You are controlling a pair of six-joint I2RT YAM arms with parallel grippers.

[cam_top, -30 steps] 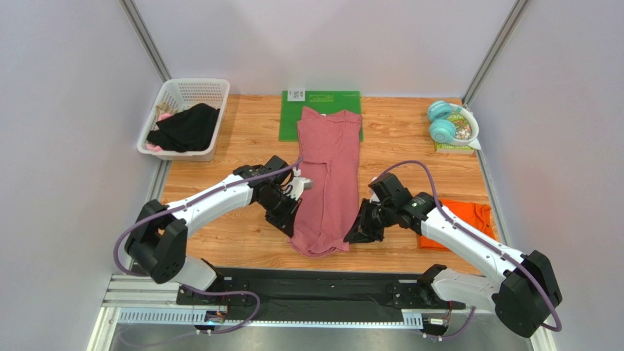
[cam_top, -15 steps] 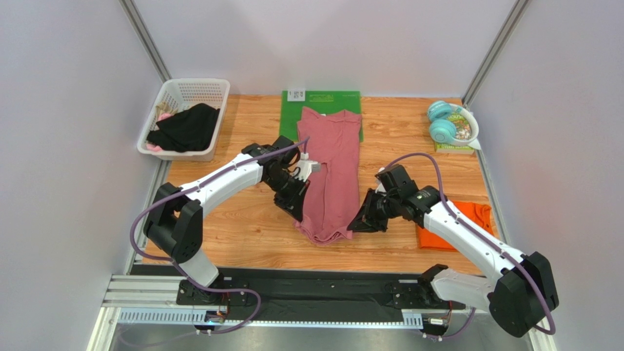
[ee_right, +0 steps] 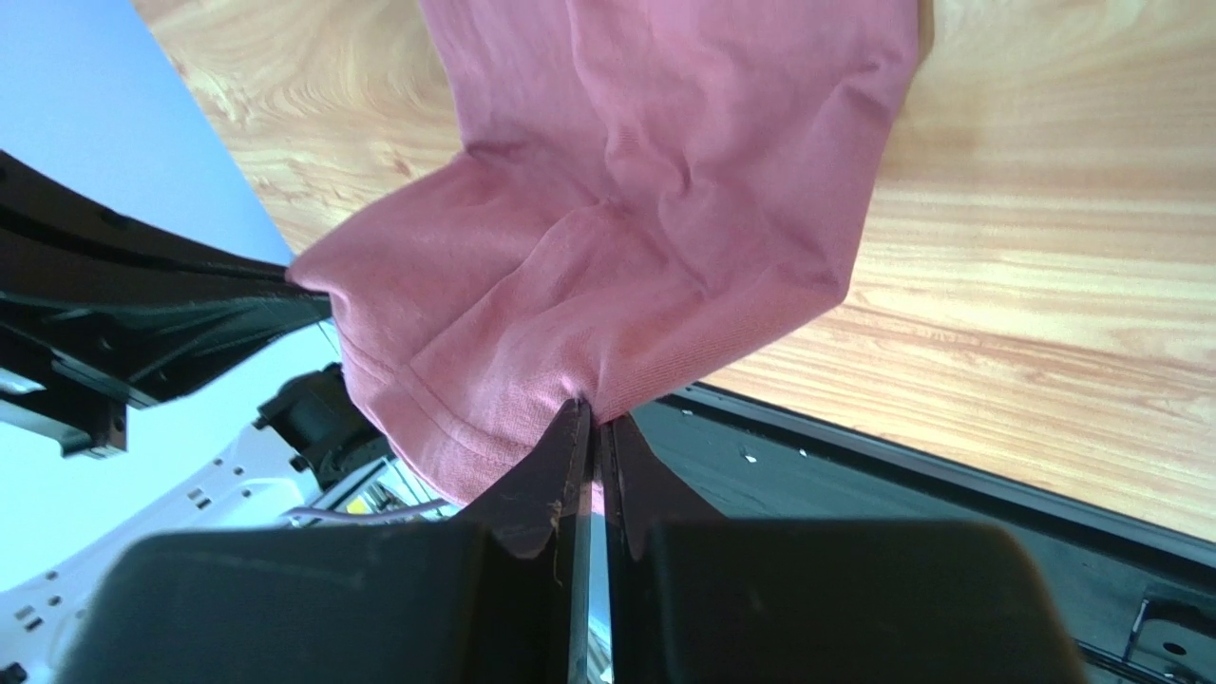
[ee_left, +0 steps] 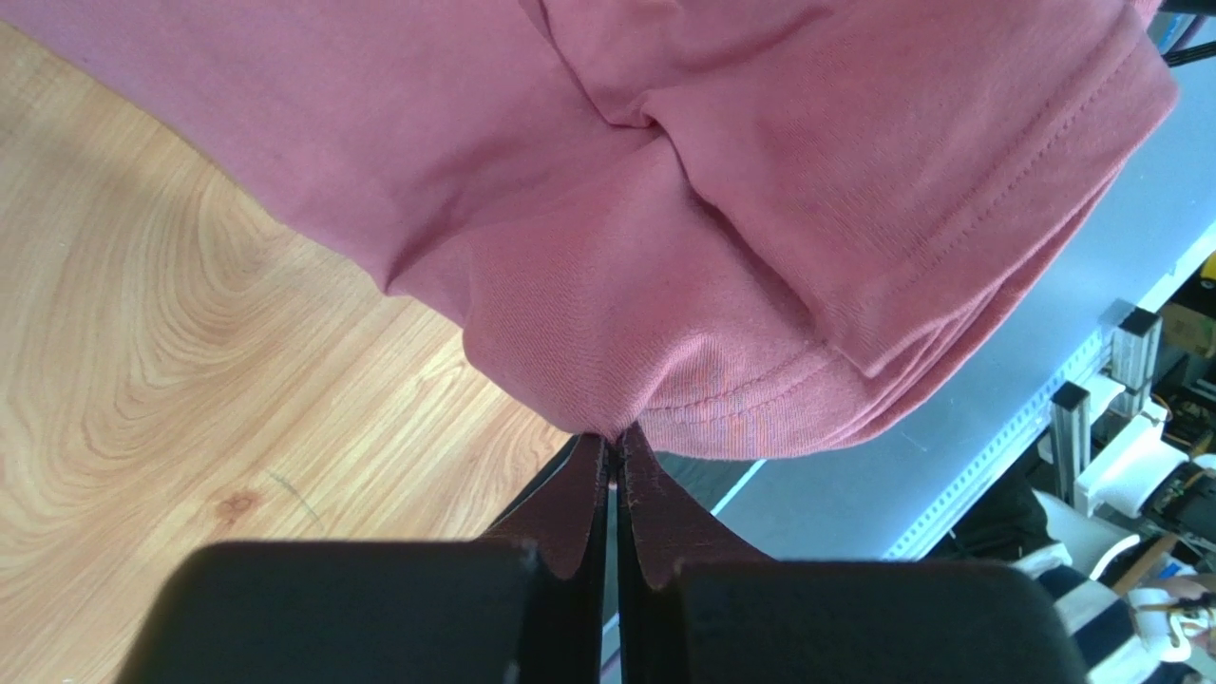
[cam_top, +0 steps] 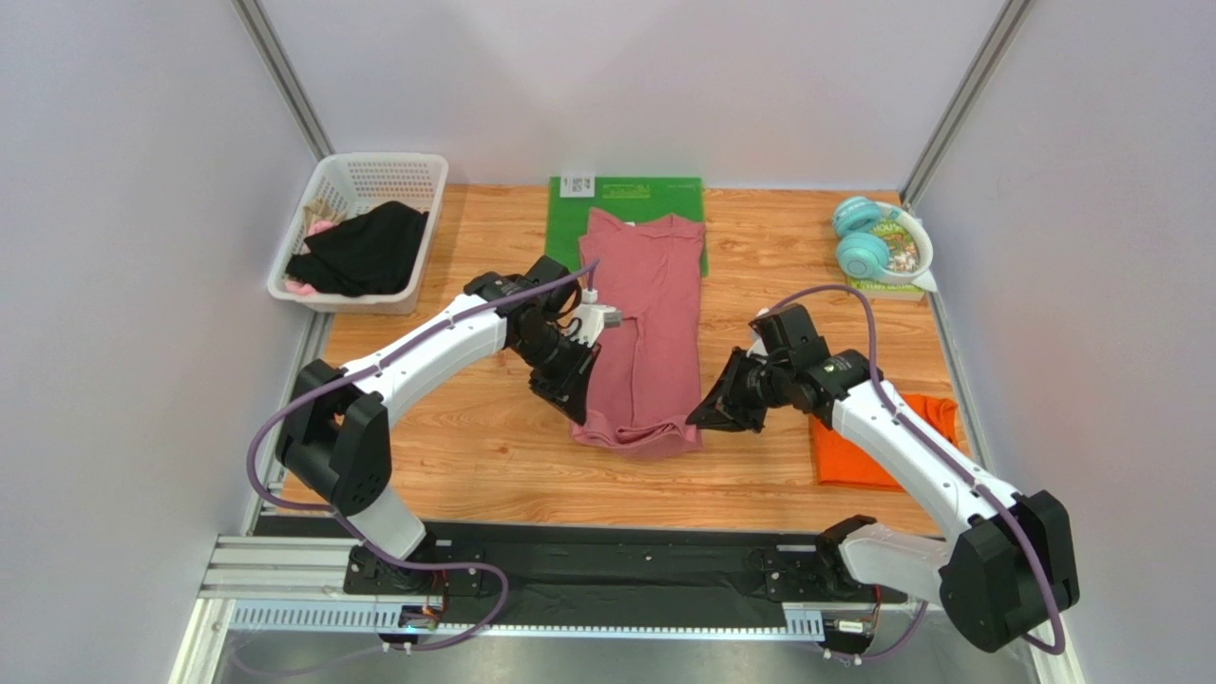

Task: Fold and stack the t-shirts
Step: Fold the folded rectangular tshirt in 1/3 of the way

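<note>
The left gripper (cam_top: 580,409) and right gripper (cam_top: 704,418) are each clamping a hem corner of the dusty rose-pink cloth t-shirt (cam_top: 642,314), carrying it farther forward than a moment ago; beyond them its body is lying flat, so the fold seems underway.

The wooden desk (cam_top: 471,456) carries a white basket (cam_top: 374,160) at its far left corner, a green mat (cam_top: 628,193) at the far middle, and teal headphones (cam_top: 864,235) far right. A pink shirt (cam_top: 645,314) lies down the middle, its far end on the mat. An orange shirt (cam_top: 857,459) lies at the right edge.
</note>
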